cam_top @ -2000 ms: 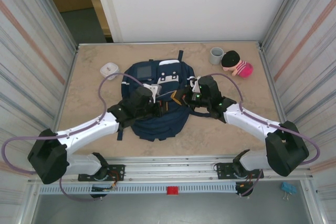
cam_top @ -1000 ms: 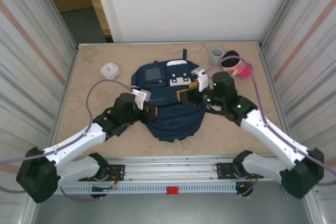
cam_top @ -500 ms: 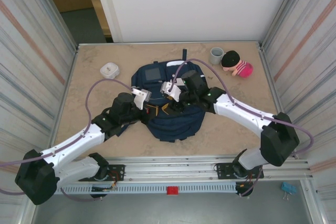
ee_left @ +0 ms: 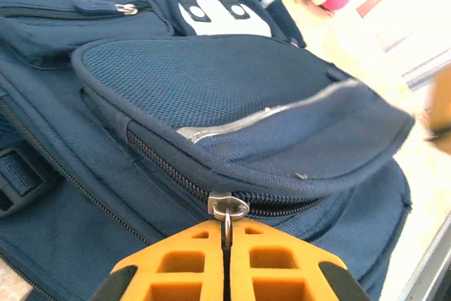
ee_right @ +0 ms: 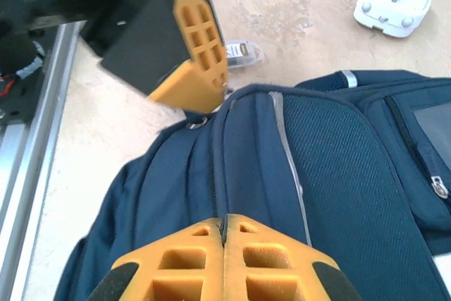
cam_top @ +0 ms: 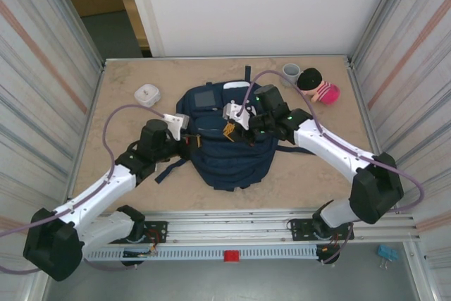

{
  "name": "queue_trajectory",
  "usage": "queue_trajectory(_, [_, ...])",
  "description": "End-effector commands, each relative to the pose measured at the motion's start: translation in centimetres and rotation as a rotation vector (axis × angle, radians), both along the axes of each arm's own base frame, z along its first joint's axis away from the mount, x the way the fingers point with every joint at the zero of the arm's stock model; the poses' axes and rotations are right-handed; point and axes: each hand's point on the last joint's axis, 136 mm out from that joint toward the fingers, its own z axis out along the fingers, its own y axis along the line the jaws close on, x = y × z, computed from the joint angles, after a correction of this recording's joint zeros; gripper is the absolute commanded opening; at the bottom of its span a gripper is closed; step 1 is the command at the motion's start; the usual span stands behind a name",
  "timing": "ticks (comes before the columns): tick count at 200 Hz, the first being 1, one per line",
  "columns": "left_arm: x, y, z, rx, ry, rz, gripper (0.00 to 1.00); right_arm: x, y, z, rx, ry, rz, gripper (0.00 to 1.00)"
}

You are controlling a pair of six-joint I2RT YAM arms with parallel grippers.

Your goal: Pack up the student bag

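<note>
Left wrist view puts your left pincer (ee_left: 225, 234) with its orange fingers pressed together on the small metal zipper pull (ee_left: 227, 207), at the curved zip of the large navy blue fabric backpack (cam_top: 225, 156). Your right pincer (ee_right: 224, 225) is squeezed flat too, low over the bag's ridge. Whether it has caught any cloth, you cannot tell from here.

The backpack lies flat in the middle of the table, a little toward the far edge, with both arms reaching in from the near edge. By my reading you are at the opening step. The zip teeth beside the slider look closed, and nothing shows as packed.

Left to load:
- the small white plastic case (cam_top: 146, 94), just off the bag's far-left corner
- the grey cup (cam_top: 290, 73), toward the far-right corner
- the plush doll with dark hair and pink striped body (cam_top: 317, 87), right beside the cup

The beige marbled tabletop (cam_top: 120, 153) sits between ribbed metal side walls, with a white panel along the far edge and an aluminium rail along the near one.
</note>
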Motion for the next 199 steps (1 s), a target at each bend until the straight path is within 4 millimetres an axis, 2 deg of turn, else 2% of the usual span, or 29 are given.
queue_trajectory(1, [1.4,0.8,0.1,0.015,-0.033,0.019,0.00,-2.0,-0.5,2.9,0.062,-0.029,0.088,0.00])
queue_trajectory(22, [2.8,1.4,-0.8,0.033,-0.021,0.045,0.00,-2.7,-0.6,3.2,0.073,-0.018,0.116,0.00])
queue_trajectory(39, [3.3,0.7,-0.5,0.002,-0.018,0.009,0.00,-1.9,-0.6,3.0,0.052,-0.022,0.069,0.00])
queue_trajectory(43, [3.3,0.4,-0.2,-0.006,-0.024,-0.006,0.00,-1.6,-0.6,2.7,0.042,-0.025,0.051,0.05])
queue_trajectory(55, [3.2,-0.2,0.4,-0.041,-0.039,-0.035,0.00,-0.8,-0.6,1.9,0.001,-0.048,0.011,0.32])
queue_trajectory(71, [2.8,-0.5,1.2,-0.075,-0.062,-0.060,0.00,0.2,-0.3,0.8,-0.042,-0.068,-0.027,0.48])
queue_trajectory(87, [2.0,-0.8,2.2,-0.102,-0.091,-0.090,0.00,1.1,0.3,0.0,-0.060,-0.073,-0.042,0.56])
queue_trajectory(115, [0.6,-0.9,3.7,-0.134,-0.126,-0.128,0.00,2.0,2.0,-0.8,-0.067,-0.066,-0.026,0.62])
queue_trajectory(137, [-0.5,-1.0,4.2,-0.158,-0.143,-0.152,0.00,2.1,3.8,-1.4,-0.055,-0.047,0.011,0.63])
queue_trajectory(170, [-1.1,-1.2,3.8,-0.150,-0.129,-0.166,0.00,2.4,5.7,-2.0,-0.035,-0.023,0.045,0.59])
queue_trajectory(185, [-1.0,-1.2,3.9,-0.147,-0.128,-0.160,0.00,2.4,6.0,-2.2,-0.036,-0.012,0.057,0.49])
queue_trajectory(199, [-0.5,-0.6,3.6,-0.115,-0.111,-0.121,0.00,2.1,6.1,-2.0,-0.035,-0.004,0.075,0.28])
